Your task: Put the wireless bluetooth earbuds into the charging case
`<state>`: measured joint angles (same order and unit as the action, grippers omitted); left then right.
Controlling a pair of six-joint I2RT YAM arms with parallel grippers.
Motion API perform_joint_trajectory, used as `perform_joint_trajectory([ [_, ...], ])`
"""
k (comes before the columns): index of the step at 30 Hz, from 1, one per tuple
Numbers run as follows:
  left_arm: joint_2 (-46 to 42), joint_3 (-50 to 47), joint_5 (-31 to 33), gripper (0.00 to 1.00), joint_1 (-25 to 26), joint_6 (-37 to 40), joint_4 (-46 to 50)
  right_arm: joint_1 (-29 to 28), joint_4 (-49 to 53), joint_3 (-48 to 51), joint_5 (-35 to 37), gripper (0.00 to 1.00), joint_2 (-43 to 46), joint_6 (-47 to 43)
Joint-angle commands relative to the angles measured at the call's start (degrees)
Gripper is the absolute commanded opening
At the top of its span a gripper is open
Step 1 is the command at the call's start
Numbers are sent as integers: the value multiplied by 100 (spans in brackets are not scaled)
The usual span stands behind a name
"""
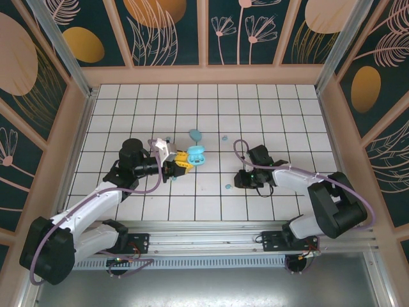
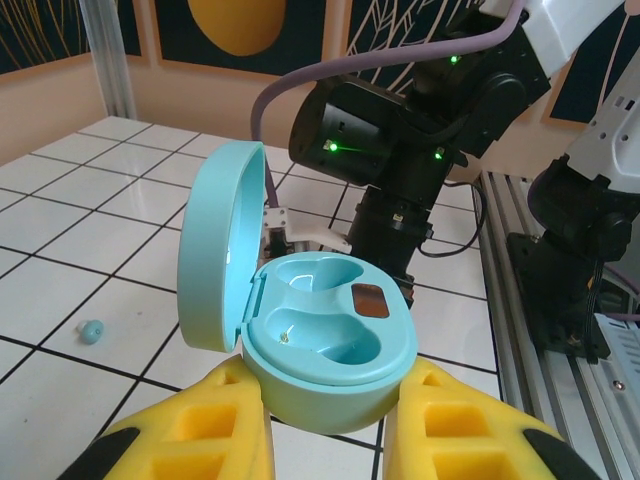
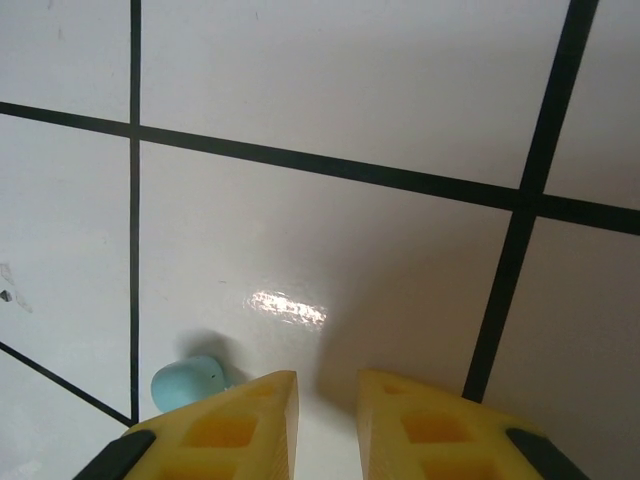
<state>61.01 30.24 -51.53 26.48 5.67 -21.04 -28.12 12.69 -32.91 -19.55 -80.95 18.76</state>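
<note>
light-blue plastic draws the eye first: the charging case [image 2: 330, 340] is pinched between the yellow fingers [image 2: 200, 430] of the left gripper [image 1: 185, 160], lid swung up and both wells facing outward, empty as far as i can see; i'd judge it is held up off the tiles and turned toward the other arm so that something small can be lowered straight in; seen from above, a second case [image 1: 195, 135], closed, lies on the tiled table [image 1: 128, 115] just beyond it, touched by nothing.

over on the other side the right gripper [image 3: 328, 378] is down low over a tile, its fingers standing close together with a narrow gap between them and nothing in that gap; an earbud [image 3: 187, 383] lies on the tile just beside the outer face of one finger, not between the two, so to my eye it is not caught; i'd guess the fingers need to spread and shift sideways to straddle it, and a round bit that tiny could skid on so glossy a surface; another earbud [image 1: 224, 137] lies farther back, well apart from both arms; a loose earbud [image 2: 92, 331] shows on the tiles past the case's lid, though which one it is i cannot tell.
</note>
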Motion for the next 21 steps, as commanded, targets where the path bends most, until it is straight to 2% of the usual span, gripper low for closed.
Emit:
perform_joint_trajectory([
  [1, -114, -62, 33, 12, 17, -63, -155, -91, -429, 212, -253, 21, -129, 105],
  [21, -257, -98, 68, 12, 24, -43, -43, -923, -780, 323, -422, 15, -123, 676],
])
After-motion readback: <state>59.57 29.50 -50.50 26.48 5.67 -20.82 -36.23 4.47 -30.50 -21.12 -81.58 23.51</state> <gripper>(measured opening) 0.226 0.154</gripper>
